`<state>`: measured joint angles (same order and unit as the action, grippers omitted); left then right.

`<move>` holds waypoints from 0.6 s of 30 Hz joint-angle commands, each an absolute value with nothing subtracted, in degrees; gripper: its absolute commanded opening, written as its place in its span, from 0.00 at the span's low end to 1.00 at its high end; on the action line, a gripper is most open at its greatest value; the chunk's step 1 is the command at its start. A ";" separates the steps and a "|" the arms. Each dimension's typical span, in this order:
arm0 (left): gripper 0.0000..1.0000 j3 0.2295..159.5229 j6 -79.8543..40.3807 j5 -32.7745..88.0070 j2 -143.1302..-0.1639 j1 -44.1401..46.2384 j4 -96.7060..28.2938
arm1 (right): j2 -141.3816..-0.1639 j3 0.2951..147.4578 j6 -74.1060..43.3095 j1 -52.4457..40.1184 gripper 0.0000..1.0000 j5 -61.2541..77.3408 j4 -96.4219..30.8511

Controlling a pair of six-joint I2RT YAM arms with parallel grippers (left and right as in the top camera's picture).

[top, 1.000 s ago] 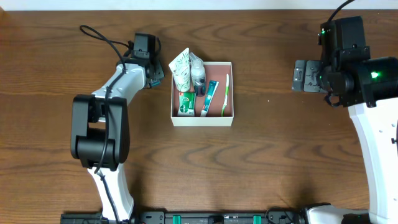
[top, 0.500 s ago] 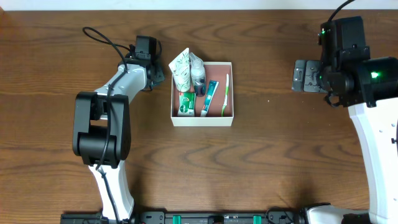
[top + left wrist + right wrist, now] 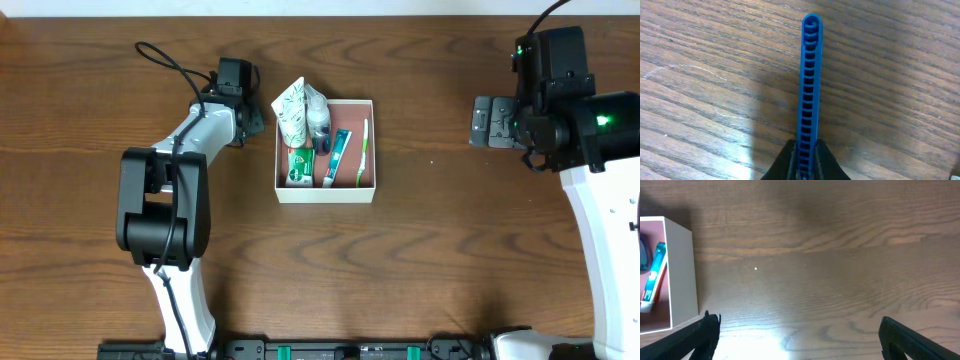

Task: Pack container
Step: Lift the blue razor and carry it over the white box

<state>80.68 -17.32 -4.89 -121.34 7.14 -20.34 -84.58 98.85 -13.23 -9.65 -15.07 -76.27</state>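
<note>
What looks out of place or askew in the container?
The white-and-green pouch leans across the far-left corner of the container, overhanging its rim; the small bottle beside it pokes over too. The toothbrush and toothpaste lie flat inside.

The blue comb runs off the bottom edge of the left wrist view, its lower end buried between the fingers of the left hand. Overhead it cannot be made out. The right wrist view cuts the container at its left edge and shows only the tips of the right hand. Labels on the toiletries are too small to read.
</note>
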 commanded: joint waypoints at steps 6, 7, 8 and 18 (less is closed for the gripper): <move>0.09 80.18 -14.61 -7.01 -114.96 6.44 -20.95 | -84.27 99.50 -14.13 -9.43 0.99 -15.88 -76.31; 0.09 80.18 -14.59 -7.62 -113.80 6.44 -20.97 | -84.27 99.50 -14.13 -9.43 0.99 -15.88 -76.29; 0.09 80.18 -14.57 -8.29 -112.51 6.44 -21.12 | -84.27 99.50 -14.13 -9.43 0.99 -15.88 -76.31; 0.09 80.18 -13.13 -8.10 -96.97 6.74 -25.67 | -84.27 99.50 -14.13 -9.43 0.99 -15.88 -76.31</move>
